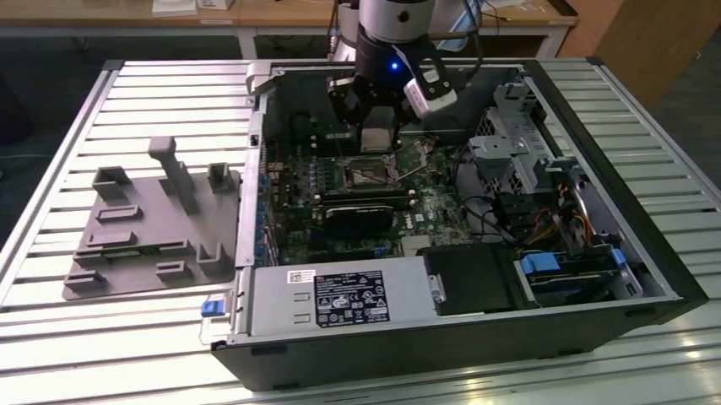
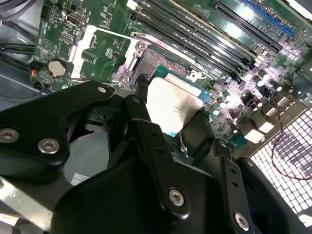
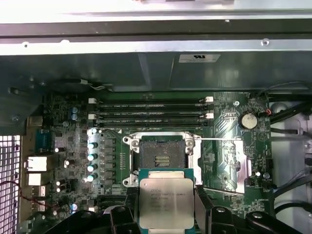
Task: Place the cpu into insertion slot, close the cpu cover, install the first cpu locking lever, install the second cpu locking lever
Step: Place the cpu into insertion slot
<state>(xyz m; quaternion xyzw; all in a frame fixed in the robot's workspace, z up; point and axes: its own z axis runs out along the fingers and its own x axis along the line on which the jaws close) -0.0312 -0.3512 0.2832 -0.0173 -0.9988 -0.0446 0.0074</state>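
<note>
gripper clamped on the cpu. cpu hangs near the bare insertion slot. cpu cover lies open.

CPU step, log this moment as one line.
pincer: shut on cpu | cpu: held, not in slot | slot: empty | cover: open

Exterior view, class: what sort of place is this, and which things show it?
Probably a robotics lab bench for computer assembly: an open computer case lies on a slatted metal table, a grey fixture plate sits beside it, and the gripper holds the cpu near the insertion slot.
</note>
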